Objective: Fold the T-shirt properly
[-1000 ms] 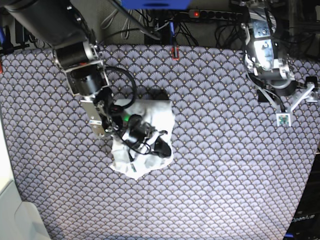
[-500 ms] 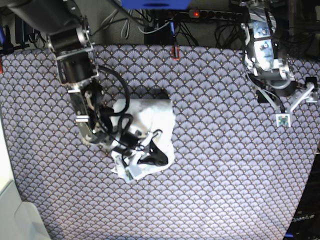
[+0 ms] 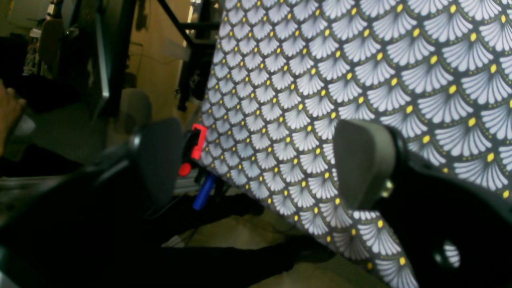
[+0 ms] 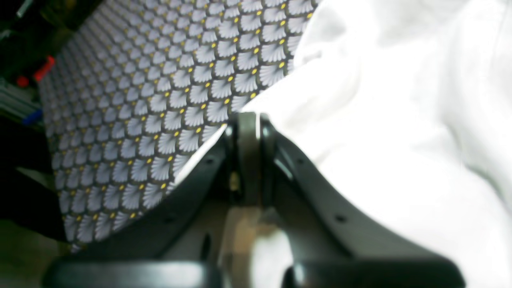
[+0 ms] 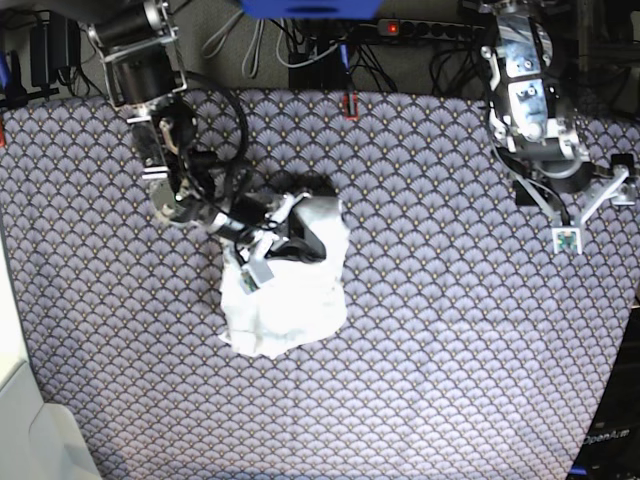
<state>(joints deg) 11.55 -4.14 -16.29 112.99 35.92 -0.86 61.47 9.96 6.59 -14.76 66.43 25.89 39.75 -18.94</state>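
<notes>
The T-shirt (image 5: 285,300) is a rumpled white bundle left of the table's middle, on the fan-patterned cloth (image 5: 430,330). My right gripper (image 5: 305,243) hovers above its upper part, near the top edge. In the right wrist view the right gripper (image 4: 248,118) is shut, its tips at the edge of the T-shirt (image 4: 400,140); no cloth shows between the fingers. My left gripper (image 5: 585,205) hangs far off at the right rim. In its wrist view the left gripper (image 3: 260,160) is open and holds nothing over the patterned cloth (image 3: 320,60).
A power strip (image 5: 430,28) and cables run along the back. A red clamp (image 5: 350,105) grips the back edge, and a red clamp (image 3: 198,140) with a blue handle (image 3: 204,192) shows below the table edge. A white object (image 5: 30,430) sits at the lower left.
My right arm swung back and up; its shut gripper moved from the T-shirt's lower part to its upper part. The bundle kept its place. The left arm stayed still.
</notes>
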